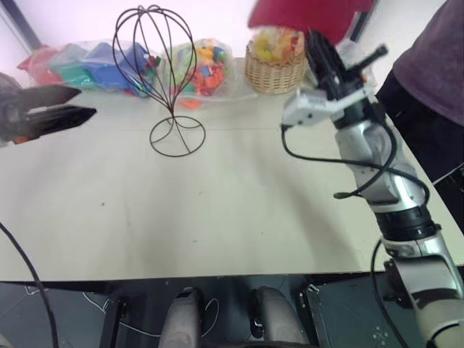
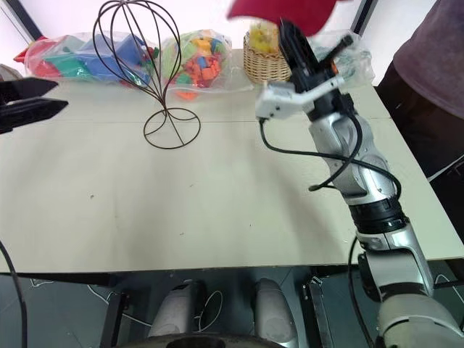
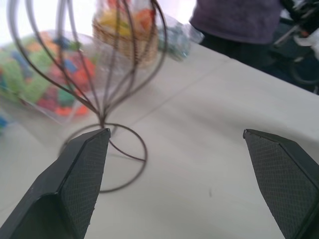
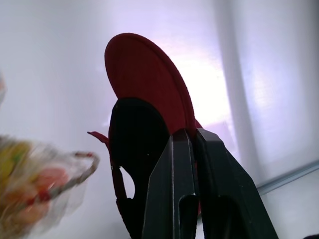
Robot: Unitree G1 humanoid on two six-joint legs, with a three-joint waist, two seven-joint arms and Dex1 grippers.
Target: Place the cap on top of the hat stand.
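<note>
The dark red cap (image 1: 304,14) hangs high at the back right, above the basket, and my right gripper (image 1: 313,38) is shut on its rim from below. In the right wrist view the cap's brim (image 4: 144,74) rises above the closed fingers (image 4: 174,169). The thin wire hat stand (image 1: 171,87) stands upright and bare on the white table (image 1: 217,210), left of the cap. My left gripper (image 1: 85,102) hovers open at the left, level with the stand's stem and pointing toward it. Beyond its left fingertip, the left wrist view shows the hat stand (image 3: 102,84).
A wicker basket (image 1: 274,72) with colourful items sits at the back, under the cap. Clear bags of bright blocks (image 1: 94,65) lie behind the stand. A person in a purple top (image 1: 435,65) stands at the table's right edge.
</note>
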